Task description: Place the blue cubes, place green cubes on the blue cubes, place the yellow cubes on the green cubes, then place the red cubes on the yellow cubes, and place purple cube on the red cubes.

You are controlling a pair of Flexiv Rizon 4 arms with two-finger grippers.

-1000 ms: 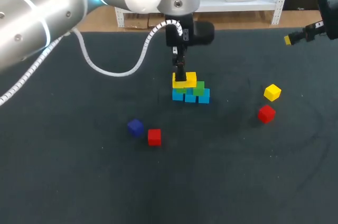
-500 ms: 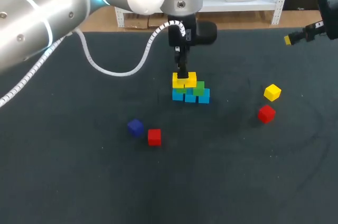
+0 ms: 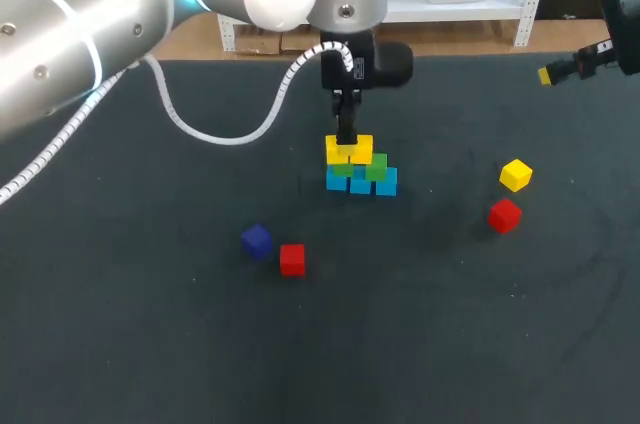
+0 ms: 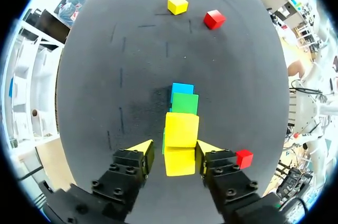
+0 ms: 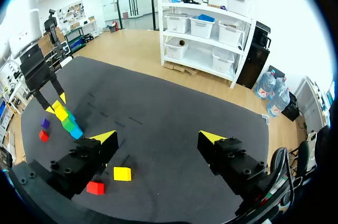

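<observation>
Left arm [image 3: 100, 24] at the stack [image 3: 362, 176], gripper closing.
Left gripper [image 4: 174, 150] has stayed at the same height, fingers apart beside the yellow cube [image 4: 182, 128], which sits on the green cubes [image 3: 376, 166]. Right gripper [image 5: 158, 139] spread wide, far off. Probably next: loose yellow cube [image 3: 515, 175].

A: Bright, even light from overhead. The dark grey matte table [image 3: 150, 344] looks flat and dull under it.

B: Shadows are faint, only a soft dark patch on the table beside the stacked blue, green and yellow cubes [image 4: 181, 123]. The left arm's silver shell [image 3: 90, 24] carries a pale sheen.
</observation>
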